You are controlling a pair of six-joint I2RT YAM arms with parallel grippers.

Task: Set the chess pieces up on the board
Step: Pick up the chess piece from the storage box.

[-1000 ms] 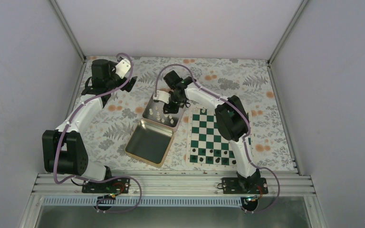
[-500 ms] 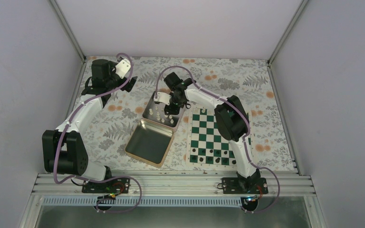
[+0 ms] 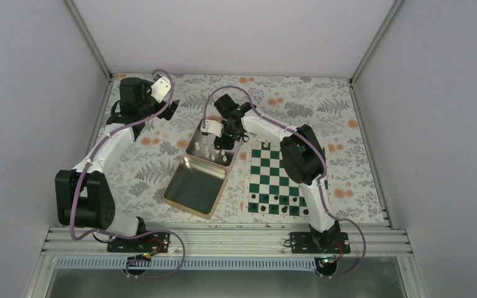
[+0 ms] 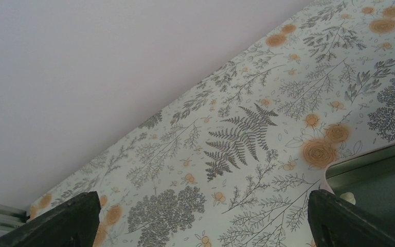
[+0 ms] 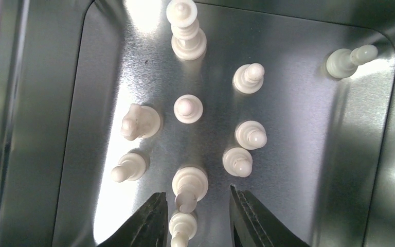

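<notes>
Several cream-white chess pieces [image 5: 187, 109] stand in the silver tin [image 5: 360, 154]; they show as small dots in the top view [image 3: 210, 149]. My right gripper [image 5: 196, 200] is open, low inside the tin, its fingertips [image 5: 154, 208] either side of a tall piece [image 5: 189, 184] with another piece [image 5: 181, 229] between the jaws. In the top view the right gripper [image 3: 223, 135] hangs over the tin's far part. The green and white board [image 3: 278, 180] lies to the right, with dark pieces along its near rows and one white piece [image 3: 267, 144] at its far edge. My left gripper [image 4: 200, 218] is open and empty.
The tin's open lid [image 3: 196, 185] lies left of the board. The floral tabletop [image 4: 247, 128] and back wall fill the left wrist view, with the tin's corner [image 4: 375, 180] at the right. Walls enclose the table on three sides.
The right gripper has shifted very slightly over the tin. The left arm has not moved.
</notes>
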